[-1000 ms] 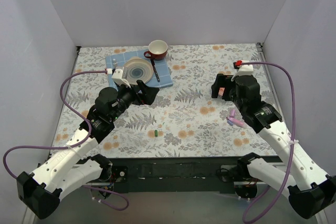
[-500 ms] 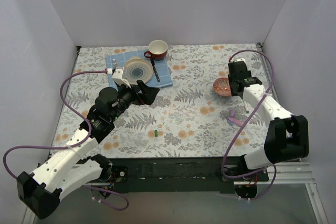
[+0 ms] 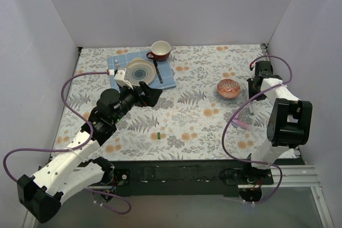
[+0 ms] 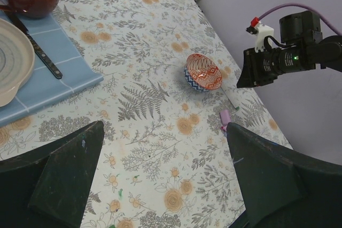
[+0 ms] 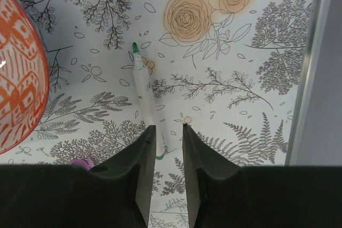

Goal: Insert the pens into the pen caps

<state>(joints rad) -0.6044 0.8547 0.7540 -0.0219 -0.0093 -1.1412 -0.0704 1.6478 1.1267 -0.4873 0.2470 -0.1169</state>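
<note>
Pen [image 5: 143, 89] white, green-tipped, lies near right edge of surface [image 5: 224, 94] | long axis runs ahead of right end effector [image 5: 168, 129], near end between its half-closed jaws, grasp unclear | left end effector [image 4: 163, 132] released, far

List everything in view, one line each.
cloth: one, floral, under everything
mat: one, blue, far left
plate: one, pale, on the mat
cup: one, red, at the mat's far edge
knife: one, dark-handled, on the mat, right of the plate
bowl: one, orange-patterned, right side
white pen: one, green-tipped, lying right of the bowl
pink pen: one, pink, nearer than the white pen
cap: one, dark green, near middle
left pincer: one, black, open, near the mat
right pincer: one, black, narrowly open, over the white pen
</note>
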